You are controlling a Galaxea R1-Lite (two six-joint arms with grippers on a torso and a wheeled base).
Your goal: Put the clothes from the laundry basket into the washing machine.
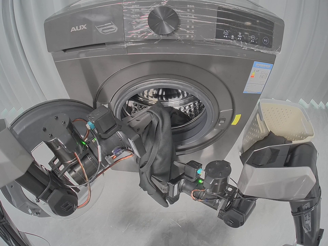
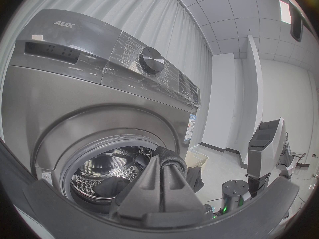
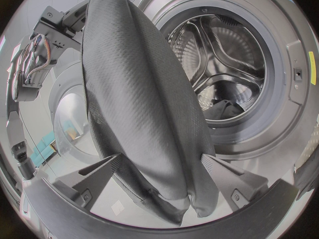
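A black garment (image 1: 159, 147) hangs from my left gripper in front of the washing machine's (image 1: 164, 52) drum opening (image 1: 171, 99) down towards the floor. My left gripper (image 1: 147, 115) sits at the opening's left edge, shut on the garment's top fold (image 2: 169, 158). My right gripper (image 3: 161, 163) is low in front of the machine, open, with its fingers (image 3: 109, 165) either side of the garment's hanging lower part (image 3: 143, 93). Another dark piece (image 3: 226, 110) lies inside the drum. The cream laundry basket (image 1: 287, 120) stands to the right with dark clothes (image 1: 270, 140) in it.
The machine's round door (image 1: 34, 127) stands swung open at the left, behind my left arm. Grey floor (image 1: 136, 219) lies in front of the machine. Curtains hang behind it.
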